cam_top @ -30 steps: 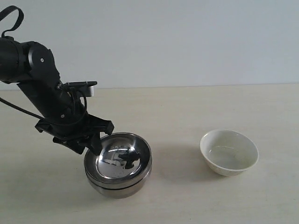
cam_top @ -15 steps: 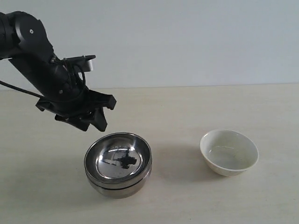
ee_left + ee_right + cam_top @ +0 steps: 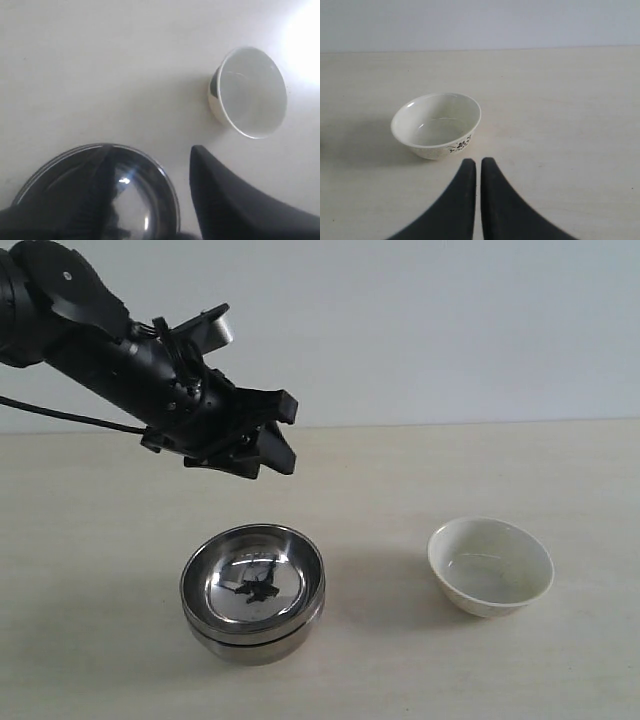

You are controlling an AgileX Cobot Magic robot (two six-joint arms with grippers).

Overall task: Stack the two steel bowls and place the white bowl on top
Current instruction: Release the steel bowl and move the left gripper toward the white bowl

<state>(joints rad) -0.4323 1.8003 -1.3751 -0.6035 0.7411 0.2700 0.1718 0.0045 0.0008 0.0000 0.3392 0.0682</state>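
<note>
Two steel bowls (image 3: 252,590) sit nested on the table (image 3: 400,470) in the exterior view, with the white bowl (image 3: 490,566) well apart to their right. The left gripper (image 3: 262,452) hovers above the stack, empty. Left wrist view: its jaws are spread over the stack. Right wrist view: the right gripper (image 3: 478,162) has its jaws pressed together near the white bowl.

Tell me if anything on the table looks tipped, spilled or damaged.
Nothing stands out. The two steel bowls sit nested and level, and the white bowl stands upright apart from them, with no spill or crack visible.
</note>
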